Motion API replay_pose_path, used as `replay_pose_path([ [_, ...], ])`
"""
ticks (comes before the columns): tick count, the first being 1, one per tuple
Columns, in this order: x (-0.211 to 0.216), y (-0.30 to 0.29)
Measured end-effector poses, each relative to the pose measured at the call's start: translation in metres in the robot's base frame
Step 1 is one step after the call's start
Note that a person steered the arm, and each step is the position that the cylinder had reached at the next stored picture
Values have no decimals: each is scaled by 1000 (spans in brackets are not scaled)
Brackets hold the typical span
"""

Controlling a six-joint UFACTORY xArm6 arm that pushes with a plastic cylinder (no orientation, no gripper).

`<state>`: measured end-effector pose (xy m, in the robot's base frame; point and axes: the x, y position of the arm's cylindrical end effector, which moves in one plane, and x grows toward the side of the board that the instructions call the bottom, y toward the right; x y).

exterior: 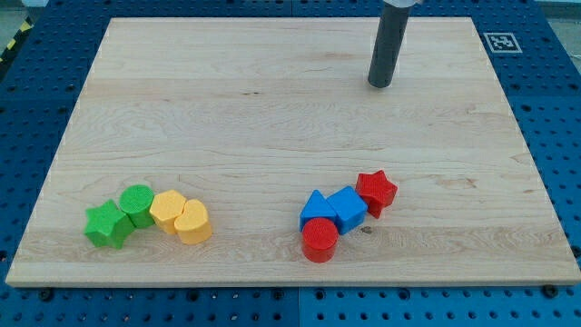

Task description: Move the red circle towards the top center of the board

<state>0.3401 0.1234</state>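
- The wooden table [272, 109] is shown lying on a blue perforated base [558, 136]; a small black-and-white marker [500, 42] is seen at the table's corner at the view's top right.
- My tip [379, 85] is seen resting on the table in the upper part of the view, right of centre, well apart from every block. No fingers are carried by the rod, so no released or clenched state applies.
- The red circle [320, 240] is located low in the view, right of centre, at the bottom of a cluster of four blocks.
- Directly above the red circle and touching it, a blue triangle-like block [314, 209] and a blue cube [349, 208] are shown side by side.
- A red star [376, 190] is placed against the blue cube on its upper right side.
- At the view's lower left a second cluster is shown: a green star [107, 224], a green circle [138, 203], a yellow block [167, 209] of rounded outline and a yellow heart [192, 221], set in a row with neighbours touching.
- The two clusters are held well apart by bare table.
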Motion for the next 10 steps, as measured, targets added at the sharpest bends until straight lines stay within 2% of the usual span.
replay_pose_path([
  [1,3,5],
  [2,40,33],
  [3,111,57],
  [4,203,59],
  [5,214,54],
  [6,256,55],
  [7,278,38],
  [8,278,-9],
  [10,278,-51],
])
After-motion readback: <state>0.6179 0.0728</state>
